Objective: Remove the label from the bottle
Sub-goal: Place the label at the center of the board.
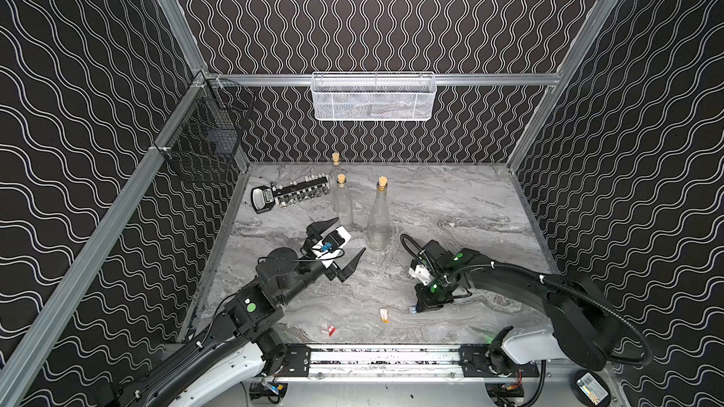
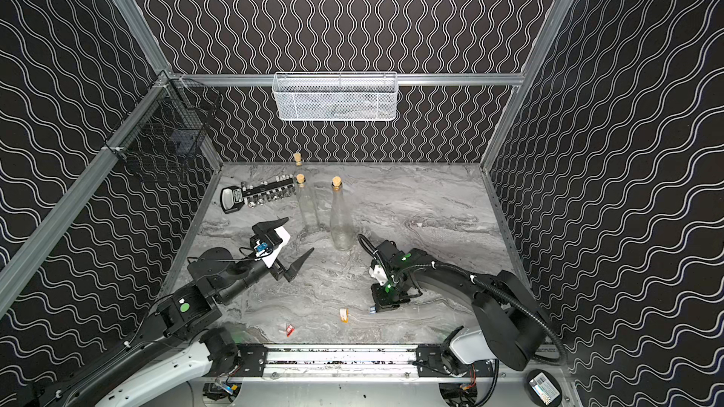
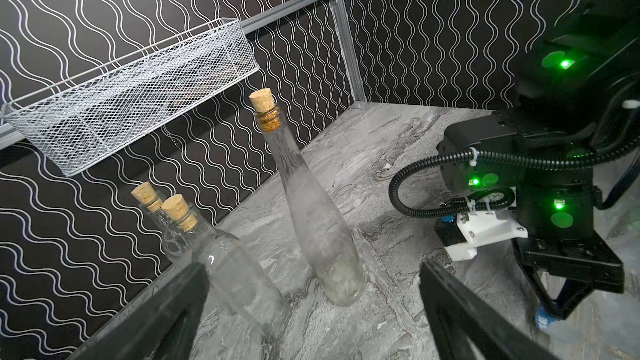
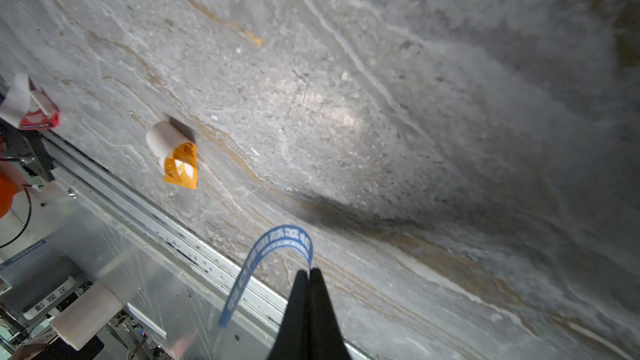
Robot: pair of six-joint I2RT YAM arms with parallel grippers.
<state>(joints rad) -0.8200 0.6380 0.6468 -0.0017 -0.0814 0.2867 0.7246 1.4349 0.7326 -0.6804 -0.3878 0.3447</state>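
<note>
Three clear glass bottles with cork stoppers stand at the back left of the marble table. The nearest, tallest bottle (image 1: 378, 221) (image 2: 341, 221) (image 3: 318, 230) has bare glass. My left gripper (image 1: 348, 237) (image 2: 297, 236) (image 3: 313, 266) is open wide just in front of and to the left of this bottle, touching nothing. My right gripper (image 1: 419, 309) (image 4: 307, 271) points down near the table's front, shut on one end of a curled blue label (image 4: 273, 254) (image 2: 372, 310). The label's other end hangs free.
A curled orange label (image 1: 384, 315) (image 4: 180, 164) and a red label (image 1: 331, 329) (image 4: 34, 112) lie on the table near the front rail (image 1: 384, 358). A small scale (image 1: 262, 199) and a rack of metal pieces (image 1: 301, 191) sit at the back left. A white mesh basket (image 1: 372, 95) and a black wire basket (image 1: 203, 142) hang on the walls.
</note>
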